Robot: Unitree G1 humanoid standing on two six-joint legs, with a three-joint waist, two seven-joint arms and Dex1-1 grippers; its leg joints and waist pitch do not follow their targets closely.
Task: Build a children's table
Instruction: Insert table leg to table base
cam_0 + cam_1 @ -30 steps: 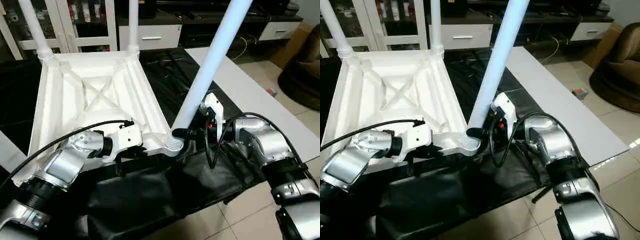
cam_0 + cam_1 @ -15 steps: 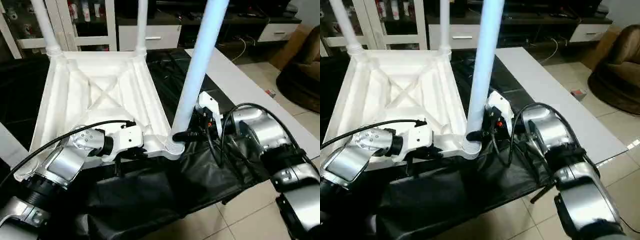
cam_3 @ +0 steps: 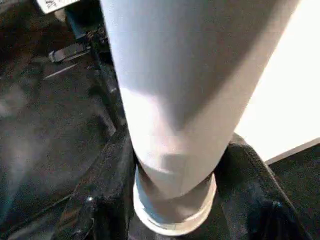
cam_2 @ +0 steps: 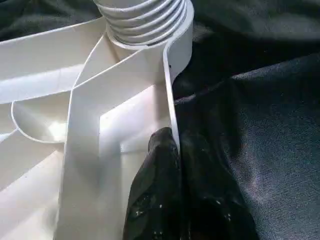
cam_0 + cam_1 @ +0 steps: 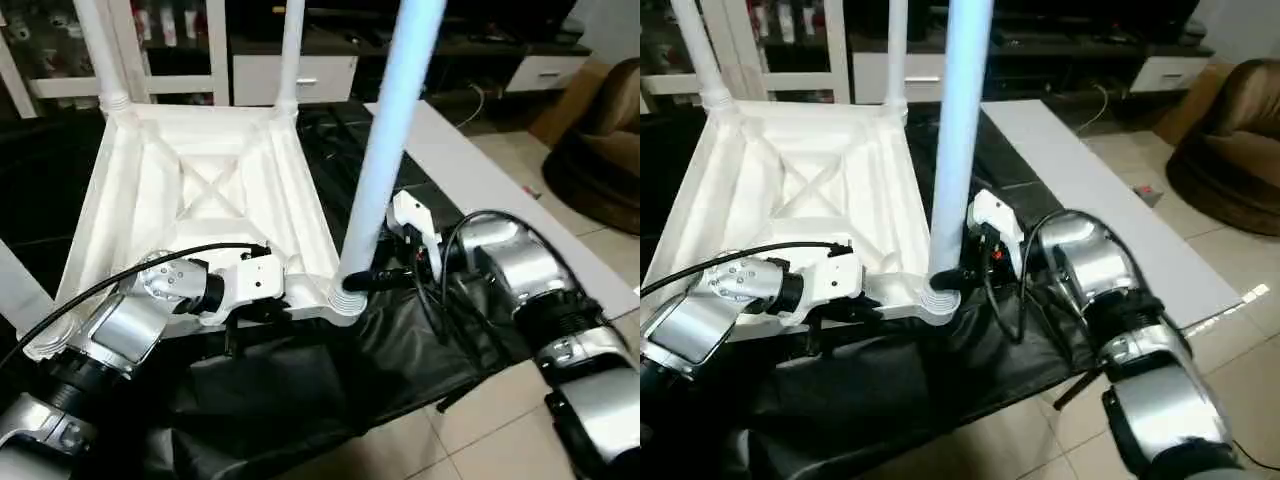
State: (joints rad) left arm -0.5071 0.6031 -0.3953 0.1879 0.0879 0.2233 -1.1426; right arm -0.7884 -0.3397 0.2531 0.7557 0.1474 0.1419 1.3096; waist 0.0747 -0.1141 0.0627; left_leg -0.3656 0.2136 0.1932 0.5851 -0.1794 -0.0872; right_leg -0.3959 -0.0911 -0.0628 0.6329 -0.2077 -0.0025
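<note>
Right tool (image 5: 372, 281) clasps the base of the near table leg (image 5: 390, 150), which stands upright in a corner socket (image 5: 345, 297); left tool (image 4: 172, 150) pinches the upturned white tabletop's (image 5: 200, 190) near rim beside it, on a black-draped bench (image 5: 300, 380); two far legs (image 5: 288, 50) stand fitted

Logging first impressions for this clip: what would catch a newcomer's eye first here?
The upside-down white table top on black sheeting, with legs standing up from its far corners. At its near right corner a tall leg stands in the socket, gripped low down by the right gripper. The left gripper pinches the top's near rim beside that socket.
</note>
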